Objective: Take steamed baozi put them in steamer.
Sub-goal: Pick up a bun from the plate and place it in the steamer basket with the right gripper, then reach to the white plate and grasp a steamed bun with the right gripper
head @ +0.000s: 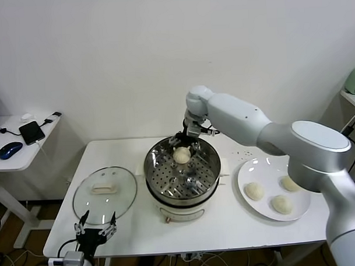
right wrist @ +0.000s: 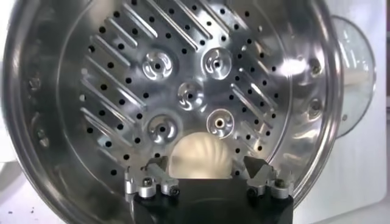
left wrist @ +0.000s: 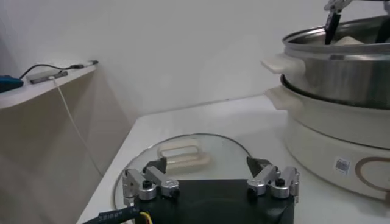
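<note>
One bun (head: 182, 156) sits on the perforated tray at the far side of the steamer (head: 167, 186), and the right gripper (head: 184, 143) hangs directly over it with its jaws spread wide on either side, gripping nothing; the right wrist view shows the bun (right wrist: 201, 156) lying free between the two fingertips (right wrist: 256, 165). So the gripper's way out is straight up. From there the other three buns (head: 255, 191) lie on the white plate (head: 249, 168) just beside the steamer on the robot's right, within that arm's reach; they are round, so no long axis dictates the grasp angle. The left gripper (head: 95, 227) is parked low at the near table edge, jaws open and empty, by the glass lid (head: 105, 194) on the robot's left, well away from the plate. The right arm is plainly the nearer one.
</note>
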